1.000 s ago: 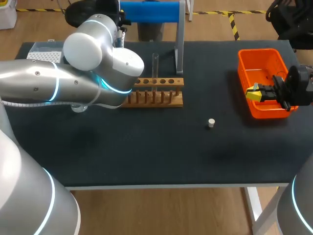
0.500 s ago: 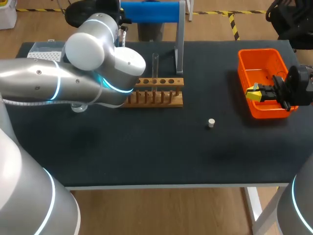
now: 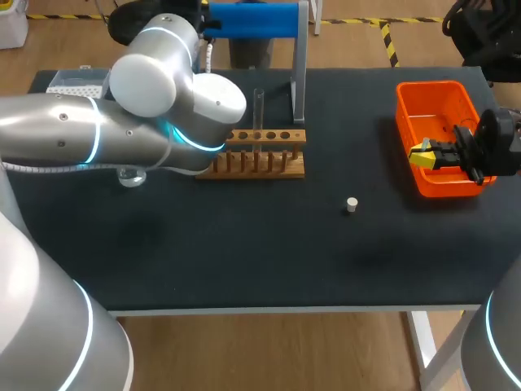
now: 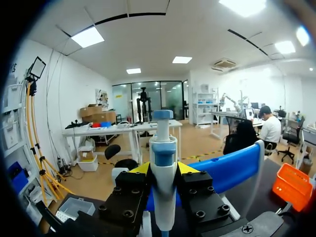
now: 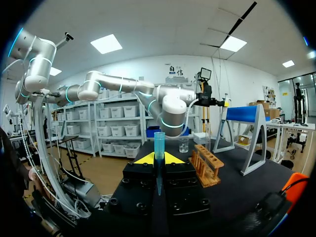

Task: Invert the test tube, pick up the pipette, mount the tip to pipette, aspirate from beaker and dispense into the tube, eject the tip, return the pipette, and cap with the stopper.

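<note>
A: Left gripper (image 4: 164, 169)?
B: Clamped on the pipette (image 4: 163, 143), blue stand (image 4: 232, 165) just beyond.
A: Right gripper (image 5: 159, 159)?
B: Pinching a blue pipette tip (image 5: 159, 140), over the orange bin (image 3: 431, 86). Test tube (image 3: 259, 106) upright in wooden rack (image 3: 264, 137).

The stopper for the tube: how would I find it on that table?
Look at the black table, between the wooden rack and the orange bin. The stopper sits nearer the front edge than both. It is the only small white cylinder, standing alone.

Head camera high behind, looking down on table (image 3: 269, 261); right wrist camera low, shares rack (image 5: 207, 165).
</note>
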`<state>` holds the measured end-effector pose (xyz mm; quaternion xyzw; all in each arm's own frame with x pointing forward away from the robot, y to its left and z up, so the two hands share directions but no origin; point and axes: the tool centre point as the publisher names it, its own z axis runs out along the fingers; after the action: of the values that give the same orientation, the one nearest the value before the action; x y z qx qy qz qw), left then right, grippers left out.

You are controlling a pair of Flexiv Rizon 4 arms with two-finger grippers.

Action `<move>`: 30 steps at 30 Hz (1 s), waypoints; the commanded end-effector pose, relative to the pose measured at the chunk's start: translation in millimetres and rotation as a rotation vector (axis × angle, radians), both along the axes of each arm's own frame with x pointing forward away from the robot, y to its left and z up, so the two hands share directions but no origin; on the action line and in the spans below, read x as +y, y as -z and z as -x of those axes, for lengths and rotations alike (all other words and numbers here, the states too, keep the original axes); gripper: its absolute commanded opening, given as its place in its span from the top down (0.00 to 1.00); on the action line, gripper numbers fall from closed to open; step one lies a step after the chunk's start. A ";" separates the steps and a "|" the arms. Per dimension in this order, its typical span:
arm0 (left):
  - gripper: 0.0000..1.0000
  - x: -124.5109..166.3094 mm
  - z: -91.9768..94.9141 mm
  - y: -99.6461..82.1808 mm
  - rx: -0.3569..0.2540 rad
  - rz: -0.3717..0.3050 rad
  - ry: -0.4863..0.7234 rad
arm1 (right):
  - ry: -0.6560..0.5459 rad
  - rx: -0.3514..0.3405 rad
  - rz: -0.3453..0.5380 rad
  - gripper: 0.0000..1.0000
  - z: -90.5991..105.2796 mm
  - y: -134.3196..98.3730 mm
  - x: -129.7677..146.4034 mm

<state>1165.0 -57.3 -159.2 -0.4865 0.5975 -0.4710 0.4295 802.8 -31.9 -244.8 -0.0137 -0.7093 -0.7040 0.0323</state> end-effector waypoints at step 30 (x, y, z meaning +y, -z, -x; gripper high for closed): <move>1.00 -1.7 82.4 -53.3 -0.011 0.025 0.558 | 0.000 0.000 0.001 1.00 0.3 0.0 -0.2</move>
<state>1083.4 -64.0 -108.3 -0.3494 0.6761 -0.5564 0.3335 802.8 -31.8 -244.8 -0.0137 -0.7093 -0.7040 0.0323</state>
